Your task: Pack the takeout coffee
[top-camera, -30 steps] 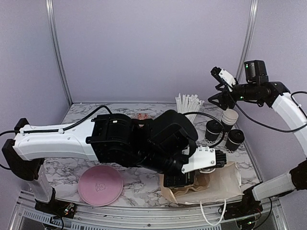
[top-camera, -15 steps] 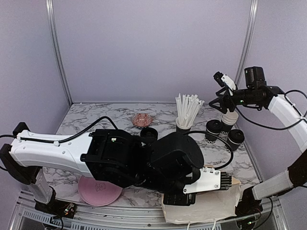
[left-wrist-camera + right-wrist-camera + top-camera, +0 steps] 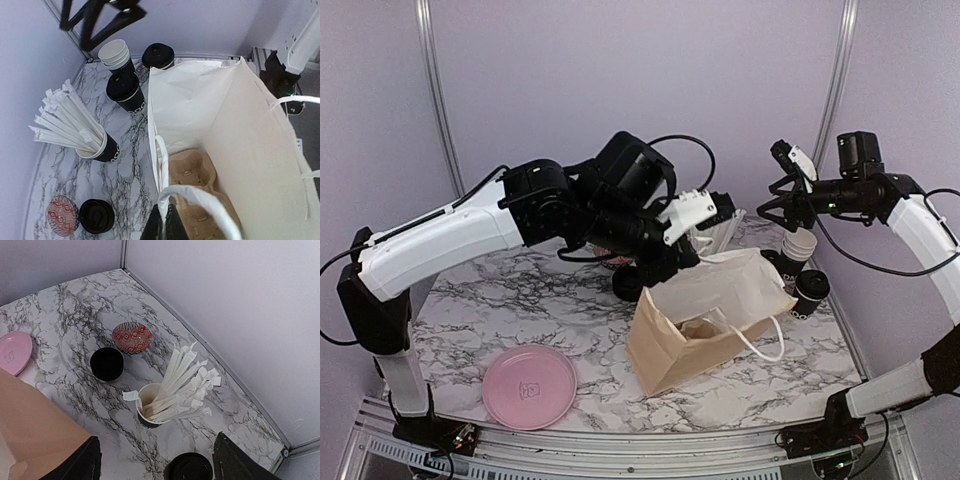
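- Paper bag [image 3: 695, 300]: tan outside, white inside, tilted on the table with its mouth towards my top view. I place everything below against it.
- Left gripper [image 3: 165, 228]: fingers pressed together, pinching one of the paper bag's white handles [image 3: 197, 192].
- Right gripper [image 3: 155, 440]: fingers spread wide with nothing between them, hanging above the cups on the bag's right.
- Takeout coffee: first lidded cup [image 3: 125, 92] just beside the bag's outer wall, second lidded cup [image 3: 159, 54] beyond it by the bag's far corner. Both stand upright on the table, outside the bag.
- Stack of open cups [image 3: 115, 52]: cream-white inside, next to both lidded cups, on the side away from the bag.
- Pulp carrier [image 3: 197, 172]: brown, lying on the bag's floor.
- Straw cup [image 3: 102, 145]: black, full of white wrapped straws, near the bag's far side. In the top view the bag hides most of it.
- Stack of black lids [image 3: 96, 215] and red patterned dish [image 3: 62, 222]: just beside each other, behind the bag to its left.
- Pink plate [image 3: 530, 387]: well apart from the bag, near-left.
- Table [image 3: 490, 310]: white marble with grey veining.
- Walls [image 3: 620, 80]: plain lavender, with metal posts [image 3: 438, 100] at the corners.
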`<act>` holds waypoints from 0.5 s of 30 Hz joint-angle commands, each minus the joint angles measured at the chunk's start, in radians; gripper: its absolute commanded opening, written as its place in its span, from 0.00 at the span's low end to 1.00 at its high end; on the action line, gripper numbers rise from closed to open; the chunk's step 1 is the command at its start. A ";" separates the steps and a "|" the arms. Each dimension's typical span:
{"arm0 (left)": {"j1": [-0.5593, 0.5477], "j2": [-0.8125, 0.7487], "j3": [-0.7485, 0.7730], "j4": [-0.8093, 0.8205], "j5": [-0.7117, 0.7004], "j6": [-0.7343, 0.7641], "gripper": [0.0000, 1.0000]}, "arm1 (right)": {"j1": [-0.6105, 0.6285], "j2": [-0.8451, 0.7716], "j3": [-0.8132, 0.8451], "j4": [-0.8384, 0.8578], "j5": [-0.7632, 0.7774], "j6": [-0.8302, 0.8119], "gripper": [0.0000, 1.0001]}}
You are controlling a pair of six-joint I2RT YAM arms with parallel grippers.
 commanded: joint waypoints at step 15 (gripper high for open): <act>0.342 0.053 0.006 -0.095 0.308 -0.191 0.66 | 0.095 -0.018 0.123 -0.400 -0.404 -0.388 0.76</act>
